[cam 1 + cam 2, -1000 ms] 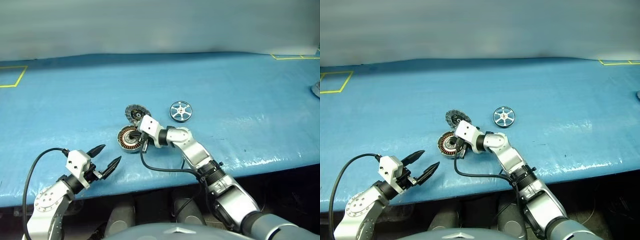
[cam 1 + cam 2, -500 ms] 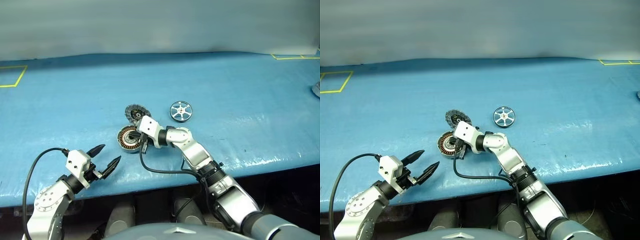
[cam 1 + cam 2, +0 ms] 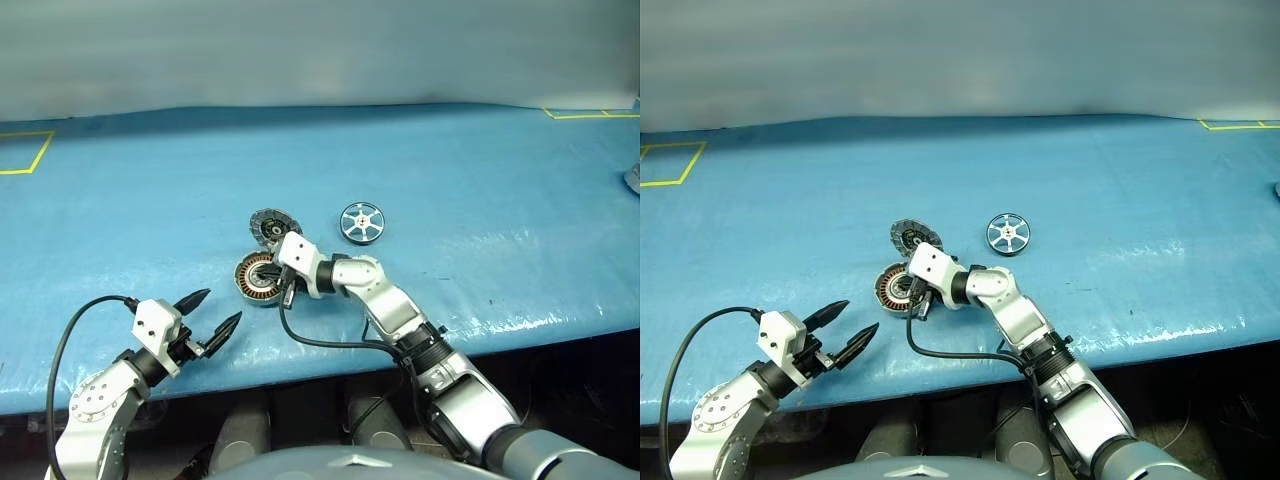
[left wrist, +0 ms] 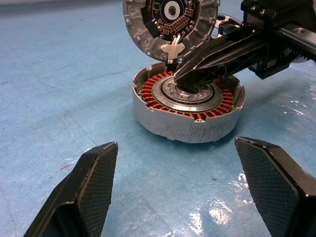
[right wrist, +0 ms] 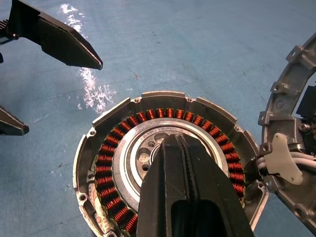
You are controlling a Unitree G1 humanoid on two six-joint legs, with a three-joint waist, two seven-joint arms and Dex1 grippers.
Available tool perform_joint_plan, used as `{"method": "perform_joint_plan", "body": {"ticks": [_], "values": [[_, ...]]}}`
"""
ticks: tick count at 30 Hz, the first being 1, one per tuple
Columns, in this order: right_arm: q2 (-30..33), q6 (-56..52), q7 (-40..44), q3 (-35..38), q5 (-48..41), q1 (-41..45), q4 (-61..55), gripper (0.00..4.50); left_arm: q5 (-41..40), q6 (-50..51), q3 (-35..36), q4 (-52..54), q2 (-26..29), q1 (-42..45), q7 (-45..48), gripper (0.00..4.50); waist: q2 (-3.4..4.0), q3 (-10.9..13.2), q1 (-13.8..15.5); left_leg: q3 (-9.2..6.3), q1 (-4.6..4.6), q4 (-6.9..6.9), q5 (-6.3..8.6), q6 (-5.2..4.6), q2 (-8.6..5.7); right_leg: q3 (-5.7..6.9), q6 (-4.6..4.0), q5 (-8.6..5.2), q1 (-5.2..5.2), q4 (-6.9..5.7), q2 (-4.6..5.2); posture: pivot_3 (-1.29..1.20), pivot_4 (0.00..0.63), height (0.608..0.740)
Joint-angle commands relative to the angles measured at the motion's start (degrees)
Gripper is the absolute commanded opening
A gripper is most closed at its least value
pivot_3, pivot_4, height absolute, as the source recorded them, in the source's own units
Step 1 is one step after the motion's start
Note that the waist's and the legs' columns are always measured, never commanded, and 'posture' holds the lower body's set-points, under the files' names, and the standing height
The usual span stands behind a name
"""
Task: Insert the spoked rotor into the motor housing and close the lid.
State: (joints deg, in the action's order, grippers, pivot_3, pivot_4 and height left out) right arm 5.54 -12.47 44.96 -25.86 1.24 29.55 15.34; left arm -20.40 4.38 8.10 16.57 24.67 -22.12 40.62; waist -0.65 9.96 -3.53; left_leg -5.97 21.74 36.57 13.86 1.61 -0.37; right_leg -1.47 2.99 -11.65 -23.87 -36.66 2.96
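Observation:
The motor housing (image 3: 256,279) lies on the blue table, copper windings (image 4: 158,84) ringing a silver centre. Its lid (image 3: 268,225) stands tilted open behind it on the hinge, its segmented inner face (image 4: 170,17) showing. My right gripper (image 5: 173,140) is shut, empty, its tips resting at the hub of the housing (image 5: 106,163). To the right of the lid, the spoked rotor (image 3: 361,222) lies flat and apart from both grippers. My left gripper (image 3: 222,306) hovers open near the table's front edge, short of the housing, with nothing between its fingers (image 4: 84,197).
Yellow tape marks sit at the far left (image 3: 25,150) and far right (image 3: 590,112) of the blue table cover (image 3: 480,200). A black cable (image 3: 320,338) loops from my right wrist over the front edge. A grey object (image 3: 632,178) pokes in at the right edge.

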Motion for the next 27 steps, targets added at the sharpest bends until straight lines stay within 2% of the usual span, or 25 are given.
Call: {"method": "perform_joint_plan", "body": {"ticks": [1, 19, 22, 27], "values": [[-0.48, 1.05, -0.03, -0.2, 0.21, 0.19, -0.29, 0.02, -0.07, -1.43, 0.29, 0.54, -0.13, -0.38, -0.06, 4.14, 0.0, 0.0, 0.0, 0.0, 0.0, -0.01, 0.0, 0.0, 0.0, 0.0, 0.0, 0.0, 0.0, 0.0, 0.0, 0.0, 0.15, 0.74], [0.61, 1.35, -0.78, -1.86, 3.79, 0.46, 0.33, 0.02, -0.14, -1.73, 0.31, 0.32, -0.07, -0.54, -0.23, 4.14, 0.0, -0.01, 0.0, 0.0, -0.06, 0.01, 0.0, 0.0, 0.01, 0.01, -0.01, -0.01, 0.04, -0.02, 0.0, 0.0, 0.15, 0.74], [0.98, 0.91, -0.86, -2.01, 4.07, 0.34, -0.81, 0.02, -0.22, -1.78, 0.26, 0.26, -0.12, -0.45, -0.16, 4.14, 0.0, -0.01, 0.0, 0.0, -0.06, 0.0, 0.0, 0.0, 0.01, 0.01, -0.01, -0.01, 0.04, -0.02, 0.0, 0.0, 0.15, 0.74], [0.72, -1.73, 0.56, 0.67, -0.56, -0.98, -8.59, 0.02, -0.28, -1.92, -0.07, 0.07, -0.37, 0.05, -0.13, 4.14, 0.0, 0.0, 0.13, -0.01, -0.04, -0.01, 0.0, 0.0, 0.01, 0.01, -0.01, -0.01, 0.03, -0.01, 0.0, 0.0, 0.15, 0.74]]}}
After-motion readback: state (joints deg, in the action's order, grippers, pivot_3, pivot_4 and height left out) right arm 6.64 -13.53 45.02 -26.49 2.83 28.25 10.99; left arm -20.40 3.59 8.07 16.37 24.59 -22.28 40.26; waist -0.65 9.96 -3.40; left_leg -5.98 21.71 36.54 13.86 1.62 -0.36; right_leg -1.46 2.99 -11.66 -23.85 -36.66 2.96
